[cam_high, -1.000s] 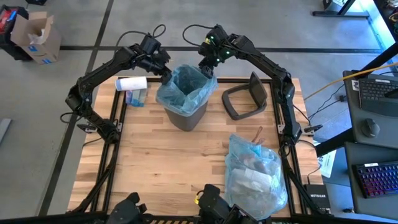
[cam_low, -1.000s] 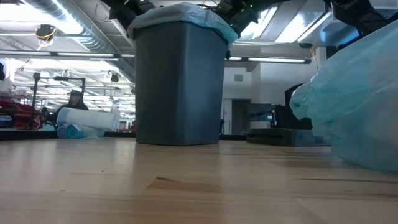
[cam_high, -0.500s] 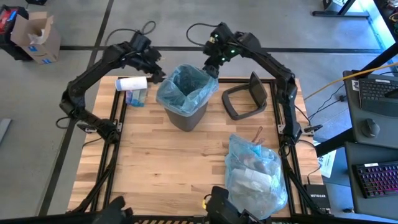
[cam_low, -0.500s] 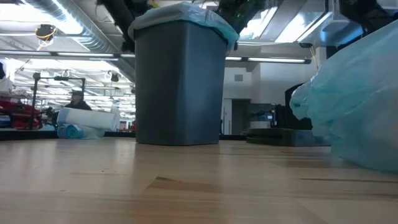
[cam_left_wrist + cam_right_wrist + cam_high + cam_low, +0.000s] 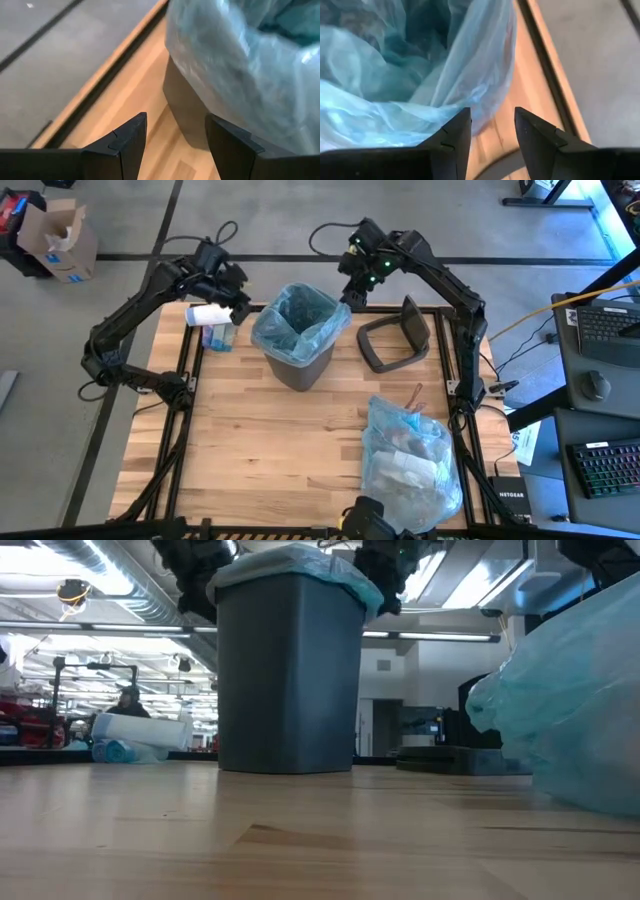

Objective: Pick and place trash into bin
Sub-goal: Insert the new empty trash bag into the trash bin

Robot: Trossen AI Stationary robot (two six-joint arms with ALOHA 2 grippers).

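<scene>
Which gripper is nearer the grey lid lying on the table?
Right. The right gripper hangs open by the bin rim, beside the lid. The open left gripper is across the bin.

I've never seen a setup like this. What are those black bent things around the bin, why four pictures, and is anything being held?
Those are two robot arms at a wooden table. One camera looks down from above, one sits at table height, and one rides on each wrist. The left gripper and right gripper hover either side of the bin, both open and empty. The bin has a blue liner; its grey lid lies beside it. A full blue bag sits nearer the front, and a white roll lies at the far left.
</scene>
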